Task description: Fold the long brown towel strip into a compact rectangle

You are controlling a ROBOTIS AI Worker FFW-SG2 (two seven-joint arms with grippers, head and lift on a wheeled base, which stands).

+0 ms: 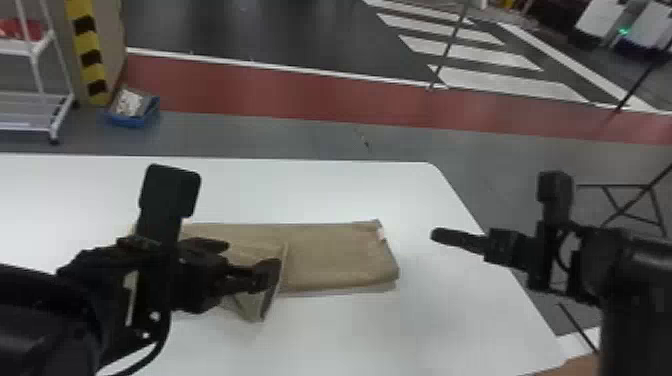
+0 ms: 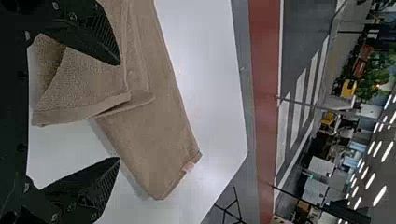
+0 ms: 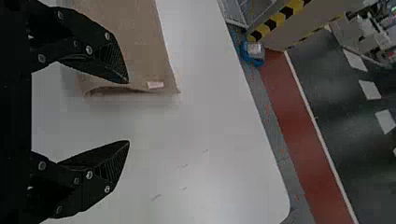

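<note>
The brown towel [image 1: 340, 255] lies lengthwise on the white table, its left part folded over and a loose corner angled out past the front edge. Over that folded part is my left gripper [image 1: 252, 257]; in the left wrist view the left gripper [image 2: 119, 111] stands open, one finger over the towel [image 2: 144, 154], the other over the table. To the right of the towel's tagged end, my right gripper [image 1: 435, 235] is above the table. In the right wrist view the right gripper [image 3: 128, 112] is open, one finger overlapping the towel [image 3: 135, 42] beside its white tag.
The white table [image 1: 350, 335] has its right edge under the right arm. On the floor beyond stand a blue bin [image 1: 132, 112] and a white rack [image 1: 35, 65]. Part of my right arm shows at the bottom right edge.
</note>
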